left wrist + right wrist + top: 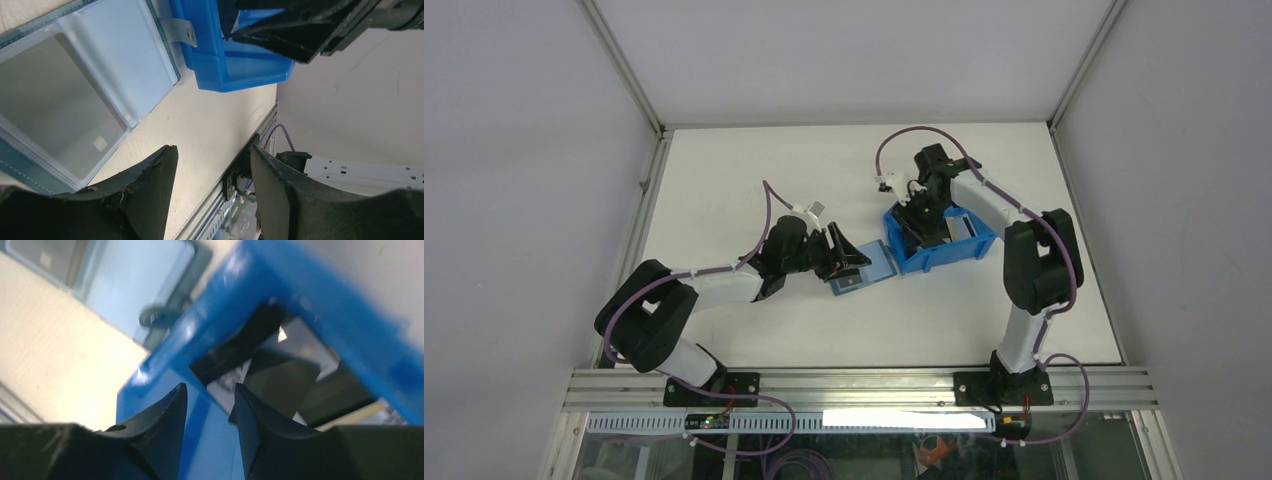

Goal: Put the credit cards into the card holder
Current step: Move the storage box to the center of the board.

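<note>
The left fingers (150,180), wide and empty, hover by the open teal-blue folding card holder (75,90) on the pale bench (200,130). The right fingers (260,425), partly apart and empty, hang at the wall of the bright-blue plastic bin (280,285); closing here might pinch it, missing the dark and pale credit cards (280,380) inside.

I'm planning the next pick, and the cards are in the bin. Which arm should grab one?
Right. The right gripper hangs open over the bin, with the cards just beyond its fingertips. The left gripper is open beside the opened card holder, outside the bin.
</note>
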Robot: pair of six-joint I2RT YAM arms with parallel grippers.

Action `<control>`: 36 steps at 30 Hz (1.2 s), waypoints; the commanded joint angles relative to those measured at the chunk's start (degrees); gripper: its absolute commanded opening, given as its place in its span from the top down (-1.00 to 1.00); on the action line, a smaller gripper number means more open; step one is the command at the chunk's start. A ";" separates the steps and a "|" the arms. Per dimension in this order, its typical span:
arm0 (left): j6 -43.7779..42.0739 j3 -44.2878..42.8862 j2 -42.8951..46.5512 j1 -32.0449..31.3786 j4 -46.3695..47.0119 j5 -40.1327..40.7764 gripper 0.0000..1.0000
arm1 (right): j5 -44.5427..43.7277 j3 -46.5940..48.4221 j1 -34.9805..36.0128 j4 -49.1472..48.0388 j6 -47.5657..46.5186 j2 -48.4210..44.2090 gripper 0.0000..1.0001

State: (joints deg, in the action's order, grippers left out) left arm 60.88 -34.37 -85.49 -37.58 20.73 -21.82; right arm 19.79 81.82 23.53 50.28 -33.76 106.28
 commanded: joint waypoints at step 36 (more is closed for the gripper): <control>-6.74 7.29 -2.95 -19.27 29.77 21.47 -0.44 | 16.03 -18.75 -19.91 15.18 -60.88 -16.62 -0.77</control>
State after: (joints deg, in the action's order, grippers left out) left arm 55.81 -26.94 -88.23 -55.77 40.73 -4.97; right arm 33.50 62.17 3.92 68.97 -88.20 89.56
